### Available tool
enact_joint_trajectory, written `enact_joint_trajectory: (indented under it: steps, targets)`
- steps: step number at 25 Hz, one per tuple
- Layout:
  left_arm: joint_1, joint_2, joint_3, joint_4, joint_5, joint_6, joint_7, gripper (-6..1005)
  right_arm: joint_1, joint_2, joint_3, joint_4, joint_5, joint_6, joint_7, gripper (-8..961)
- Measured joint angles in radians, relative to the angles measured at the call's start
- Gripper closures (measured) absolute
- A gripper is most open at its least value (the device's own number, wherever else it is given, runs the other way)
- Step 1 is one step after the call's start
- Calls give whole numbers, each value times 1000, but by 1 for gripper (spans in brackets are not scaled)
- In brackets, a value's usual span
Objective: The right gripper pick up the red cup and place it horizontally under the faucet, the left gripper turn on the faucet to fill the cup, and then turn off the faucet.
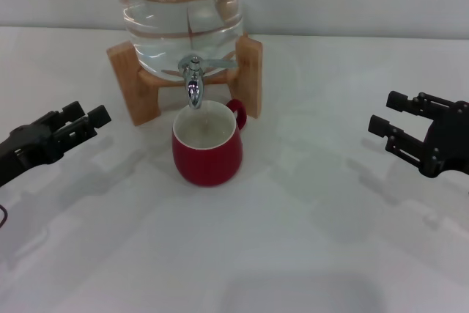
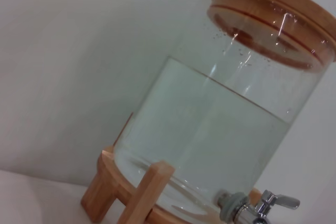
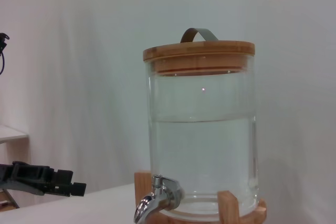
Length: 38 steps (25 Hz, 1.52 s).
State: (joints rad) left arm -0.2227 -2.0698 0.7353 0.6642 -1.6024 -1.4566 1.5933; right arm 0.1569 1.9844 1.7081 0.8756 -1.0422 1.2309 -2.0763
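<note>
a: nearest you, the left gripper [image 1: 73,126] hangs low over the white table [image 1: 234,254] on its own side, fingers spread, pinching nothing.
b: and your right gripper [image 1: 399,126] mirrors it, fingers parted and empty, well apart from the cup.
a: between them, the red cup [image 1: 207,150] stands upright on the table, right under the faucet [image 1: 193,82].
b: behind that, the water jug [image 3: 202,145] sits on its wooden stand [image 1: 132,82], bamboo lid [image 3: 198,53] on.
</note>
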Motion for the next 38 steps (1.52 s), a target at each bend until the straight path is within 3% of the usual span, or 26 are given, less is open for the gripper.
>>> enact_joint_trajectory:
  steps: [22, 30, 38]
  targets:
    - [-14, -2, 9, -6, 5, -13, -14, 158, -4, 16, -11, -1, -44, -5, -22, 474]
    - [-14, -3, 9, -8, 7, -21, -16, 158, -8, 16, -3, 5, -40, 3, -7, 128]
    - [-13, -3, 8, -6, 7, -25, -16, 158, -1, 16, -1, 4, -38, 20, 40, 185]
